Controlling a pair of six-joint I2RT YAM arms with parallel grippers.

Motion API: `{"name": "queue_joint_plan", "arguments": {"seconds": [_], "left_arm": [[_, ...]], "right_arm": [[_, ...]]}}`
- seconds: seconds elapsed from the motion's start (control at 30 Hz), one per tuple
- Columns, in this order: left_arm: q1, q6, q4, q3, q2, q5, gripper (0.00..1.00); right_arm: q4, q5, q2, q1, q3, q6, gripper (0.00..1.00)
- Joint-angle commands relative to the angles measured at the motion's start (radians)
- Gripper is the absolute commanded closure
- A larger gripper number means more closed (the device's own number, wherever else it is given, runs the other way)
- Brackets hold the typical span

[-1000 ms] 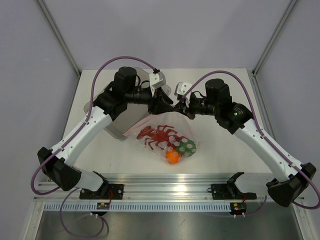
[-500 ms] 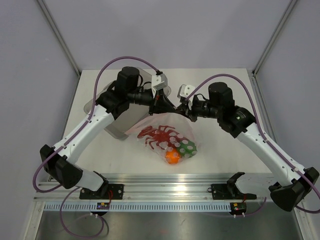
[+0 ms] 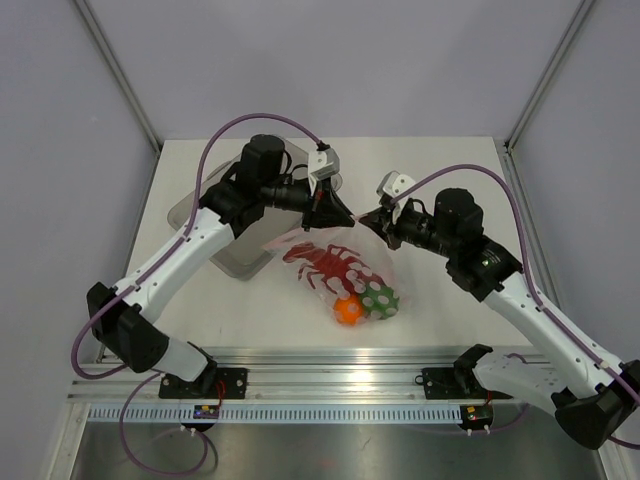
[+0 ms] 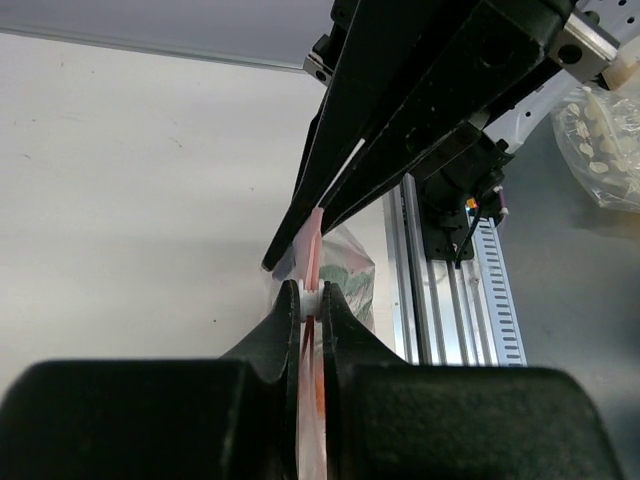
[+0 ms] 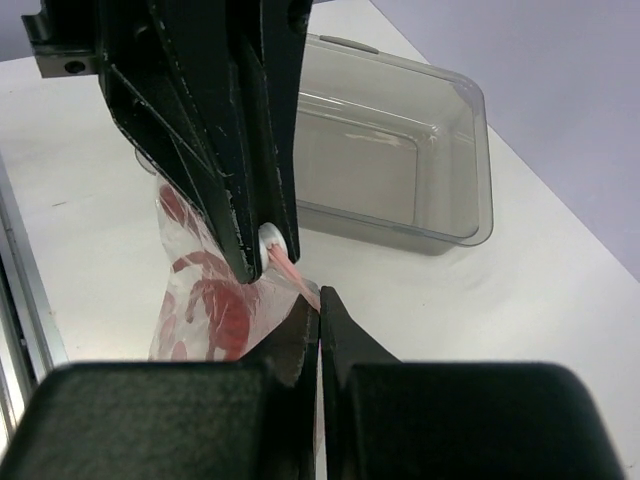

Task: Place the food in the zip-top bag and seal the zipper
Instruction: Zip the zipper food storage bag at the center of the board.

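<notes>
Your left gripper [image 4: 311, 297] and right gripper [image 5: 318, 302] are both clamped on the zipper [image 4: 313, 238]. It runs taut between the fingertips and the zip-top bag [image 3: 375, 268] trails below them (food [image 3: 328, 266] inside), presumably so you can press the seal.

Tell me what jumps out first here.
The left fingers and right fingers meet mid-table, both shut on the pink zipper of the clear bag. Inside it lie the red lobster, orange fruit and green pepper; a clear tray sits behind on the left.
</notes>
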Motion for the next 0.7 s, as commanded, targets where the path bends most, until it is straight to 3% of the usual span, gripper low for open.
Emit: {"name": "queue_joint_plan", "arguments": {"seconds": [0.0,0.27,0.67], "left_arm": [[0.002,-0.026,0.049,-0.043,-0.051,-0.063,1.00],[0.017,0.014,0.018,-0.085,-0.085,-0.131,1.00],[0.115,0.029,-0.010,-0.125,-0.102,-0.162,1.00]], "right_arm": [[0.158,0.076,-0.046,-0.012,0.011,0.042,1.00],[0.183,0.254,-0.089,-0.034,-0.030,0.068,1.00],[0.148,0.369,-0.190,-0.133,-0.093,0.034,1.00]]}}
